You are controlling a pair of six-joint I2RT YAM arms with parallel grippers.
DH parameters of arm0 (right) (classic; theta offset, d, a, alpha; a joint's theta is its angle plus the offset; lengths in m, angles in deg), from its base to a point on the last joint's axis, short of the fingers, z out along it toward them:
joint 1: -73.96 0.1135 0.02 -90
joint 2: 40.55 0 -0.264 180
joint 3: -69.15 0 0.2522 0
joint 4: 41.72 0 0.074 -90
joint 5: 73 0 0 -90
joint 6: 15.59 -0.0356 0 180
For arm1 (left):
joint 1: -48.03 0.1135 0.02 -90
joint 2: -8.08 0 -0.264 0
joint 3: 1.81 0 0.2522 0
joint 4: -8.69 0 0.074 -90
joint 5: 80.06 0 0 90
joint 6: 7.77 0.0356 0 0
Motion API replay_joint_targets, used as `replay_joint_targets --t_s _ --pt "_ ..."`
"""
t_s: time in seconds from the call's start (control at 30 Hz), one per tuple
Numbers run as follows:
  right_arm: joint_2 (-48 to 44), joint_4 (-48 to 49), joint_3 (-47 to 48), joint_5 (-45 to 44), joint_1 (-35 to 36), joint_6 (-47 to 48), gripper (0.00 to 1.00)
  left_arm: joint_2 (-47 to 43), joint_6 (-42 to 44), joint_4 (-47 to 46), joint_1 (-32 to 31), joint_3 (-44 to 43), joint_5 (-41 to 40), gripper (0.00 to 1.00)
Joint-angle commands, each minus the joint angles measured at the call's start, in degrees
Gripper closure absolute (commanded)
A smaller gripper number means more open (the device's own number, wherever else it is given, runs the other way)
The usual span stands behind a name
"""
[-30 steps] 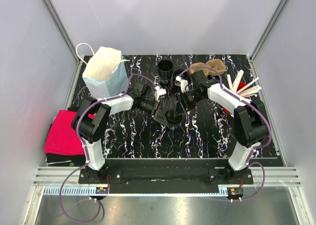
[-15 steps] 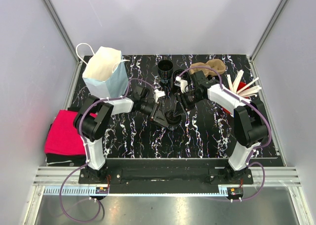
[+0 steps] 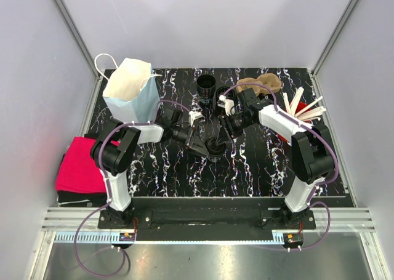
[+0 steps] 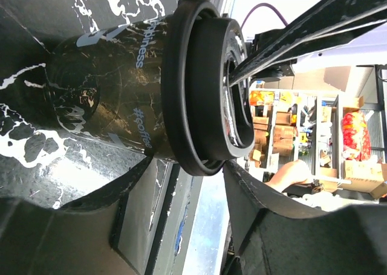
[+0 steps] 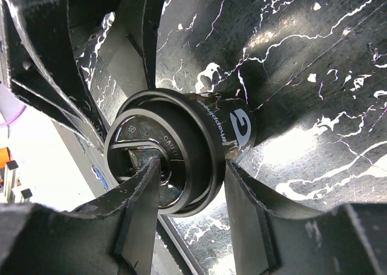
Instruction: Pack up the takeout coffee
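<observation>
Standing on black white-veined tabletop (image 3: 246, 175): coffee cup (image 3: 215, 148); grey walls (image 3: 215, 21) around.

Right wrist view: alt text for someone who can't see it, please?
A black coffee cup with a black lid fills the centre, above a white-veined black table. The right gripper straddles its rim, one finger over the lid top, the other outside.

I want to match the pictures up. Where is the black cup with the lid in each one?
Top external: cup in the middle of the table.
Left wrist: cup fills the upper left, seen side-on, lid to the right.
Right wrist: cup in the middle, lid facing the camera.
Shared landmark: the table's white veins, behind the cup in all three.
</observation>
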Motion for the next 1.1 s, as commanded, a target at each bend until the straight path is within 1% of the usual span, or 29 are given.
replay_joint_targets --t_s 0.0,0.17,0.3,0.37,0.43,0.67,0.7,1.07 --pt "0.6 -0.7 -2.0 -4.4 0.9 1.8 0.51 -1.6 -1.9 -6.1 0.6 0.1 1.6 0.51" --pt "0.5 -0.7 -2.2 -4.5 0.9 1.9 0.51 -1.0 -5.5 -9.4 1.0 0.8 2.8 0.52" --pt "0.6 -0.6 -2.2 -4.5 0.9 1.9 0.51 -0.9 -9.3 -14.8 1.0 2.0 4.2 0.5" --pt "0.7 -0.6 -2.2 -4.6 0.9 1.9 0.51 -1.0 -10.6 -15.5 1.0 2.0 4.9 0.48" --pt "0.8 -0.6 -2.2 -4.6 0.9 1.9 0.51 -0.9 -11.1 -15.8 0.9 1.9 4.9 0.48" --pt "0.5 -0.5 -2.6 -5.1 0.9 2.1 0.52 0.6 -8.5 -11.5 0.8 0.6 4.1 0.57" --pt "0.5 -0.4 -2.7 -5.2 0.9 2.1 0.52 0.8 -7.7 -9.4 0.8 0.1 3.7 0.59" --pt "0.5 0.1 -3.4 -5.7 0.9 2.2 0.54 1.8 -6.2 -6.3 0.5 -1.0 2.3 0.72"
